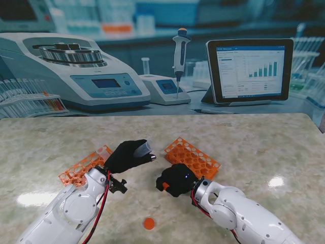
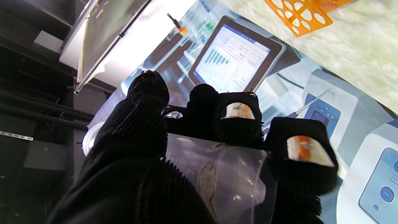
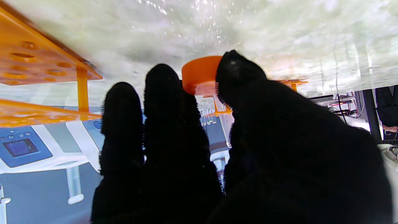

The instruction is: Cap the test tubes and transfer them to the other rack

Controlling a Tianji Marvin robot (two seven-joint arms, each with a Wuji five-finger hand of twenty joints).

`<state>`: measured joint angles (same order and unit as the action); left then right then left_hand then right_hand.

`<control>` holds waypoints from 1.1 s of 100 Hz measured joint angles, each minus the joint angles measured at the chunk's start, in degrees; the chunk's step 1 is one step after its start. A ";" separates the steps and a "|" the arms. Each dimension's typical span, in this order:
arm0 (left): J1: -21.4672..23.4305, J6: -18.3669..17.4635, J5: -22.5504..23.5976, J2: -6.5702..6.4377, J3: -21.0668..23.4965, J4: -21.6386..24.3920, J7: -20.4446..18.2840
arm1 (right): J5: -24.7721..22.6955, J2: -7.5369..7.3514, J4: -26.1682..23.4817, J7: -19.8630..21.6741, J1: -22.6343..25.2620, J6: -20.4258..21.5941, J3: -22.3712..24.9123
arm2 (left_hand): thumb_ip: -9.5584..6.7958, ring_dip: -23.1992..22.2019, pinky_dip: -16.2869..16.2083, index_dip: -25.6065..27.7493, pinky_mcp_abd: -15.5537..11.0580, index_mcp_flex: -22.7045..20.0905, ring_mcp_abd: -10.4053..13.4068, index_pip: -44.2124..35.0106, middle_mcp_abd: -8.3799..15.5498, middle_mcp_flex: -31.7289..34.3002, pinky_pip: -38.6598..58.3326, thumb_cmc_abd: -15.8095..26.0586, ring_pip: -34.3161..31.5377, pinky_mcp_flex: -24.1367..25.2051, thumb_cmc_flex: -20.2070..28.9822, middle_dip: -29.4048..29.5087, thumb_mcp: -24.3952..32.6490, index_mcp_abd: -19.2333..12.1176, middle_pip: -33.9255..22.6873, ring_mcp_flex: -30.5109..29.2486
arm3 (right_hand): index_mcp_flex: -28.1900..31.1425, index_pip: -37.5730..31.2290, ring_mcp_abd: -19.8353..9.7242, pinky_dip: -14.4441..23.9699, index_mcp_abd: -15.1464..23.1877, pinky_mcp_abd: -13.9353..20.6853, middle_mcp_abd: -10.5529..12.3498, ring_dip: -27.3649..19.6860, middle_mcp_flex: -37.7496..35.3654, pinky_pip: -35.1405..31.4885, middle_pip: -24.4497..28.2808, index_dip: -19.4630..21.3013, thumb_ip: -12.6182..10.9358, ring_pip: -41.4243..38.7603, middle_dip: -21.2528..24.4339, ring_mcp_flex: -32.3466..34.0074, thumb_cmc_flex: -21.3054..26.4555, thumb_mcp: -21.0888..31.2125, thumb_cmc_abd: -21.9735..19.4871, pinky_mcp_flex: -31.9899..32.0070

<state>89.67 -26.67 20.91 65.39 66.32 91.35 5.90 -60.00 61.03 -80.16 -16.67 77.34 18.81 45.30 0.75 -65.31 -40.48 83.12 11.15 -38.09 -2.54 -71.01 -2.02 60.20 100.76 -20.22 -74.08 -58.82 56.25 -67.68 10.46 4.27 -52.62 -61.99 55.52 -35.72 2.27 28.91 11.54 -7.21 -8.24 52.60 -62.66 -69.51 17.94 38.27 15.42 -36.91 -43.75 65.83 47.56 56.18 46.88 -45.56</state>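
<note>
Left hand (image 1: pixel 129 155) is clamped around a clear test tube (image 1: pixel 143 148), lifted off the table, open mouth toward two o'clock. Right hand (image 1: pixel 175 179) pinches an orange cap (image 3: pixel 199 74) between thumb and fingers. Racks: one (image 1: pixel 84 165) at nine o'clock of the left hand, another (image 1: pixel 193 156) at twelve of the right. A spare cap (image 1: pixel 149 223) lies nearer to me. The tube looks light, rigid and slick (probably plastic); grip mid-barrel. Tube contents and lower end are hidden by fingers.

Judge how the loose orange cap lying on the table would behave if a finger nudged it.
The cap looks small and flat, so probably light and likely to slide on the glossy table. Its round shape suggests it could roll if tipped on edge.
</note>
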 measured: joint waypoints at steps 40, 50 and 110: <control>0.04 -0.03 0.07 0.01 0.08 0.00 0.15 | -1.83 -0.24 -4.63 -0.02 3.20 -0.03 4.01 | 0.00 0.00 0.00 0.00 0.00 0.00 0.00 0.00 0.00 0.00 0.00 0.00 0.01 0.00 0.00 0.00 0.00 0.00 0.00 -0.01 | 0.03 0.00 0.00 -0.39 0.05 -0.01 -0.01 0.00 0.00 -0.24 0.00 0.59 0.00 -0.01 0.01 0.00 0.01 0.01 0.00 0.00; 0.04 -0.04 0.07 0.01 0.10 0.00 0.15 | -2.02 -0.28 -5.74 0.05 3.93 -0.03 4.82 | 0.00 0.00 0.00 0.00 0.00 0.00 0.00 0.00 0.00 0.00 0.00 0.00 0.01 0.00 0.00 0.00 0.00 0.00 0.00 -0.01 | 0.04 0.00 0.00 -0.43 0.05 -0.01 -0.01 0.00 -0.01 -0.62 0.00 0.60 0.01 -0.02 0.02 0.00 0.01 0.01 0.00 0.00; 0.07 -0.04 0.06 0.02 0.14 0.02 0.15 | -3.76 -0.43 -12.23 0.55 8.54 -0.60 10.36 | 0.00 0.00 0.00 0.00 0.00 0.00 0.00 0.00 0.00 0.00 0.00 0.01 0.01 0.00 0.00 0.00 0.00 0.00 0.00 -0.01 | 0.49 0.00 0.00 -0.57 0.13 -0.03 -0.01 0.00 -0.05 -0.71 0.00 0.63 0.02 -0.07 0.02 0.59 0.02 0.03 0.00 -0.01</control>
<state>89.74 -26.71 20.96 65.40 66.47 91.37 6.06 -63.76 60.60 -92.38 -16.12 85.88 18.21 55.66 0.75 -65.31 -40.48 83.12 11.15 -38.10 -2.54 -71.01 -2.02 60.20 100.76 -20.21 -74.07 -58.82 56.25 -67.68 10.46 4.27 -52.62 -62.00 56.01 -35.72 2.27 28.34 11.67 -7.25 -8.26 52.60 -62.70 -70.22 17.94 38.90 15.44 -36.98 -43.73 66.41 47.58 56.21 46.88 -45.57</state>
